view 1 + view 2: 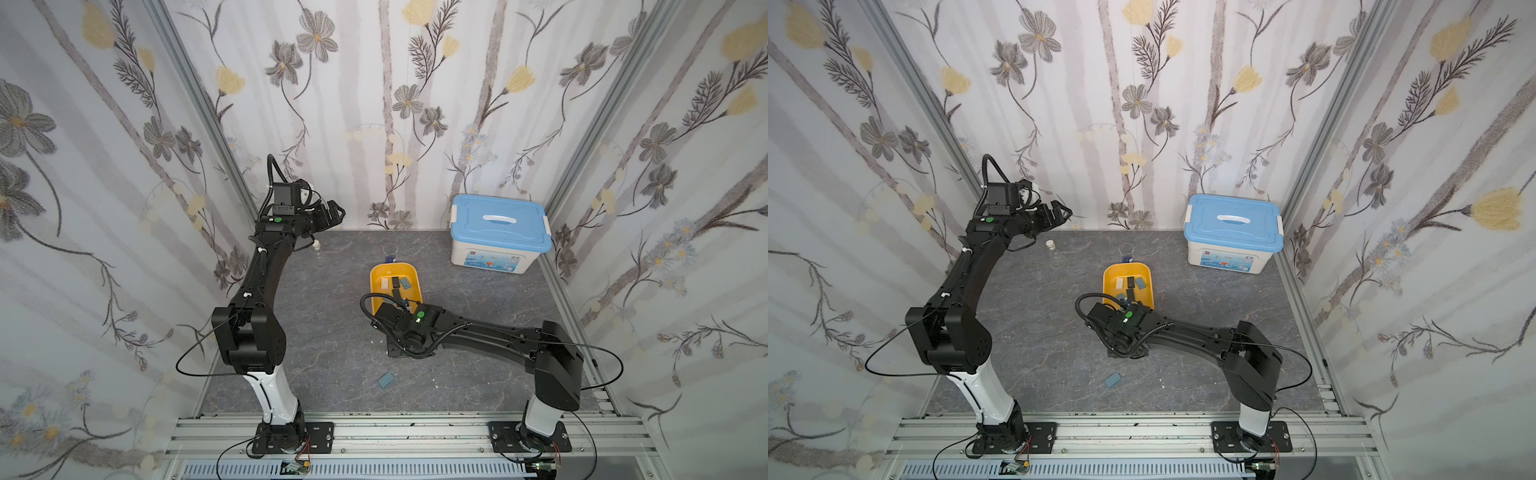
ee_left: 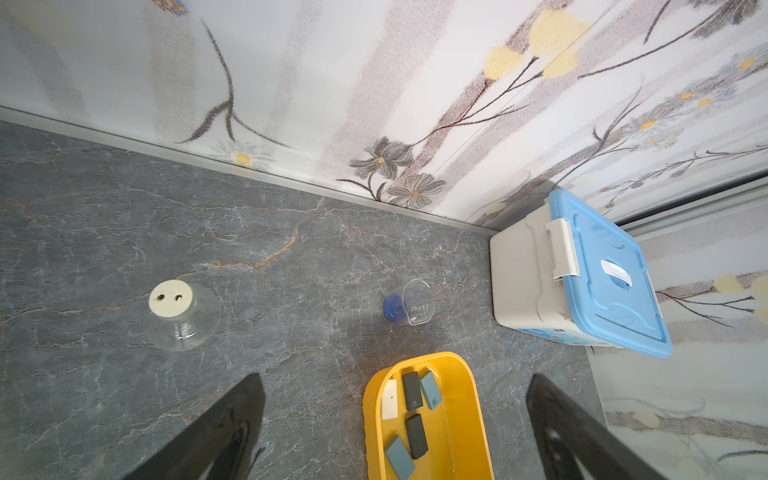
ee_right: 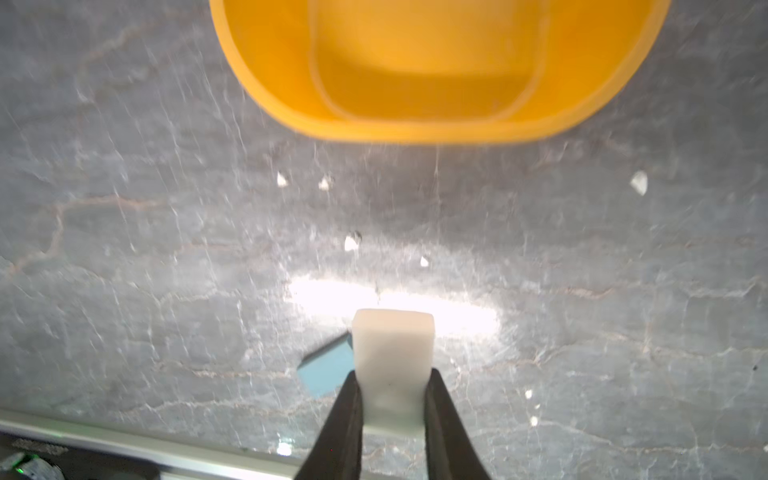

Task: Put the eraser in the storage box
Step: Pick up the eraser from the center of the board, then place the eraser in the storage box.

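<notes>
The left gripper point(image 1: 337, 212) hangs high over the desk's point(image 1: 332, 332) far left corner, its fingers point(image 2: 224, 428) spread wide with nothing between them. Below it, near the far edge, stands a clear flask point(image 2: 183, 316) with a cream stopper. Further along that edge a beaker point(image 2: 409, 307) stands just beyond the storage box point(image 1: 372, 286).

The box sits mid-desk. Five small blocks point(image 2: 412, 390) lie on its floor: white, black and blue-grey.

The right gripper point(image 3: 392, 374) is at the box's near end, hidden under its wrist in both top views. In the right wrist view its two black fingers point(image 3: 340, 415) are closed on the white eraser point(image 3: 392, 345). They pinch its long sides, and its free end juts past the fingertips. The eraser is off the desk and short of the box's near wall point(image 3: 291, 112), not touching it.

A blue block point(image 1: 386, 379) lies flat toward the front edge, with white crumbs point(image 3: 351, 243) scattered between it and the box.

A lidded box point(image 1: 498, 232) fills the far right corner.
</notes>
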You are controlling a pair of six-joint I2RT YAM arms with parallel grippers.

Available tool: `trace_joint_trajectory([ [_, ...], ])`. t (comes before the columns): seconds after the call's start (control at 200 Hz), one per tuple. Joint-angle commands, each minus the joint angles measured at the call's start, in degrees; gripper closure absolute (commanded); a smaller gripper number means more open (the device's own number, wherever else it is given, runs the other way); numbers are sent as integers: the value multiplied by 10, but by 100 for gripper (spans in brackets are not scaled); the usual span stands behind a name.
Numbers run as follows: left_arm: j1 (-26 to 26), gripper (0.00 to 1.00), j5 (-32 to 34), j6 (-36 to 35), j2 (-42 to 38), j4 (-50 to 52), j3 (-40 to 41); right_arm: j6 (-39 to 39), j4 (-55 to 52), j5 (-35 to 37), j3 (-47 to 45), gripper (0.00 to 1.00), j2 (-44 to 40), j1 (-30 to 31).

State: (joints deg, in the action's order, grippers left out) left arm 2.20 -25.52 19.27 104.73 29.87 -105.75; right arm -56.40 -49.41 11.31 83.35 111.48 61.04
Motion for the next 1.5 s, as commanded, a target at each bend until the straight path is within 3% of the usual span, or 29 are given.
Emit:
trace_joint_trajectory([
  [0.0, 0, 0, 1, -10, -1, -4, -5, 65, 11, 37, 39, 77, 15, -30],
  [0.37, 0, 0, 2, -16, 20, 12, -22, 196, 43, 31, 170, 77, 131, -140],
  [0.644, -1, 0, 11, -24, 28, 18, -31, 226, 74, -11, 196, 77, 194, -195],
  [1.494, -7, 0, 4, -25, 37, 21, -42, 242, 26, -26, 269, 74, 276, -216],
])
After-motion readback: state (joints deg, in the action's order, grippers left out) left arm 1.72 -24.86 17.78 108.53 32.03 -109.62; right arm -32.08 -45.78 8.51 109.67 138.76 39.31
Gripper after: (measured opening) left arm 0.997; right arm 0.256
